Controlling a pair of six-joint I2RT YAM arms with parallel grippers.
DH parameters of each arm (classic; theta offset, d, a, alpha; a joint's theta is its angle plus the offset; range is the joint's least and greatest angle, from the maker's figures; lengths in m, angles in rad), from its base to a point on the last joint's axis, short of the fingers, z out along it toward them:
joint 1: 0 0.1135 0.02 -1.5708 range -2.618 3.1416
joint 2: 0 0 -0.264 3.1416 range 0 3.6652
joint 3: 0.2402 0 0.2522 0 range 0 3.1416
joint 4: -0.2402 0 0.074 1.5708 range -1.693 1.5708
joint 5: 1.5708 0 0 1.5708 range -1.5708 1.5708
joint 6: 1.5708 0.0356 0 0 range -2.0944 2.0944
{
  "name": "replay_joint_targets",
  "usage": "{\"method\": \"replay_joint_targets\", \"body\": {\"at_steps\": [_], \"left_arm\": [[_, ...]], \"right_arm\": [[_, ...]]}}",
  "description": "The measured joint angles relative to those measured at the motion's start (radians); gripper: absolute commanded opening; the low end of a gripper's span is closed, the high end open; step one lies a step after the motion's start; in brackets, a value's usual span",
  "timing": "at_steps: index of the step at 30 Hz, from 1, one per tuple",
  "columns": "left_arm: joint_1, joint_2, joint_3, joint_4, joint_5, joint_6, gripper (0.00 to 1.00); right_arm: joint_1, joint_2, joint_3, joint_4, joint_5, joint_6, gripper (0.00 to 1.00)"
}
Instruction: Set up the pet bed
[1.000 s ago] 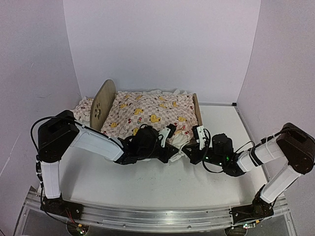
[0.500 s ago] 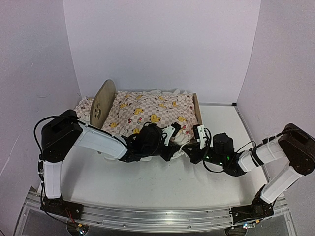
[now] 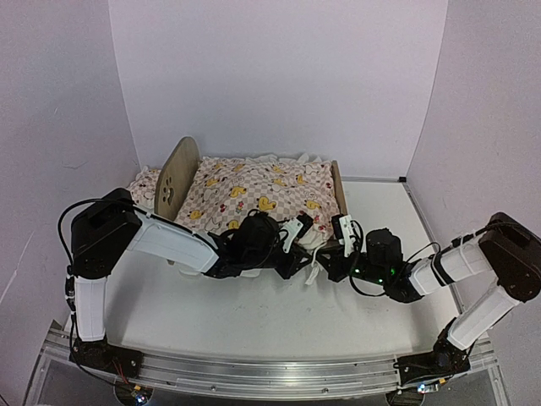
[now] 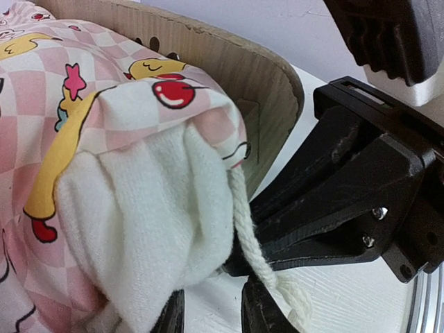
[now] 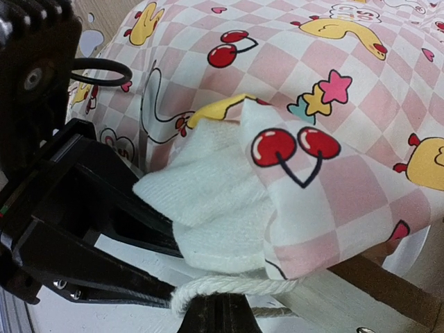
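The pet bed (image 3: 173, 182) stands at the back left, its paw-print headboard to the left. A pink checkered duck-print cover (image 3: 254, 190) lies over it. Both grippers meet at the bed's near right corner. My left gripper (image 3: 303, 241) is open, and bare table shows between its fingers (image 4: 260, 312). The cover's white-backed corner (image 4: 139, 208) hangs just above them, and a white cord (image 4: 253, 250) lies across the right finger. My right gripper (image 3: 328, 249) is shut, with the cord (image 5: 243, 284) lying across its tips (image 5: 215, 316). I cannot tell whether the cord is pinched.
A small matching ruffled pillow (image 3: 142, 184) lies behind the headboard at the far left. The plywood footboard (image 4: 267, 90) rises beside the cover's corner. White walls close in the back and both sides. White table (image 3: 279, 313) lies in front of the bed.
My left gripper's jaws have parted from shut to open, and it has barely moved at the bed's corner. The white cord now hangs down there. The right gripper has stayed shut.
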Motion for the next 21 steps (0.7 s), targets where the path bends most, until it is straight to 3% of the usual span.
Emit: {"method": "replay_joint_targets", "body": {"at_steps": [7,15,21], "left_arm": [[0.0,0.008,0.027,0.0,0.043,0.018,0.29],[-0.002,0.036,0.057,-0.001,0.068,0.026,0.21],[-0.002,0.042,0.058,0.0,0.103,0.037,0.29]], "right_arm": [[-0.006,0.0,0.0,-0.013,-0.02,-0.016,0.0],[-0.015,-0.005,-0.01,-0.028,-0.022,-0.024,0.0],[-0.017,-0.024,-0.024,-0.043,-0.035,-0.029,0.0]]}}
